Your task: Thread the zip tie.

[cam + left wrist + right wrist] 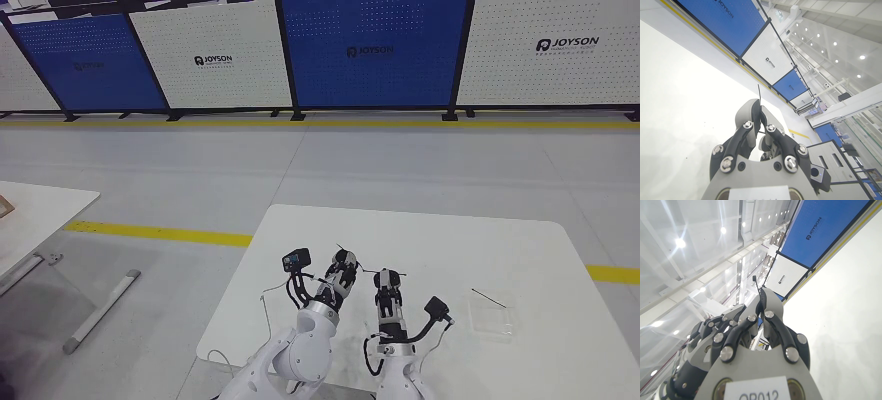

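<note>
My left gripper (760, 106) is shut on a thin black zip tie, and its pointed tail (759, 91) sticks out past the fingertips. My right gripper (762, 293) is shut on a zip tie strip just below its square head (754, 278), which pokes out beyond the tips. In the top view the left gripper (345, 264) and the right gripper (385, 280) are held close together above the near middle of the white table (500, 250). I cannot tell whether both ends belong to one tie.
Another black zip tie (490, 297) lies on the table to the right of the arms, next to a clear flat tray (492, 316). A second white table (40, 215) stands off to the left across the floor.
</note>
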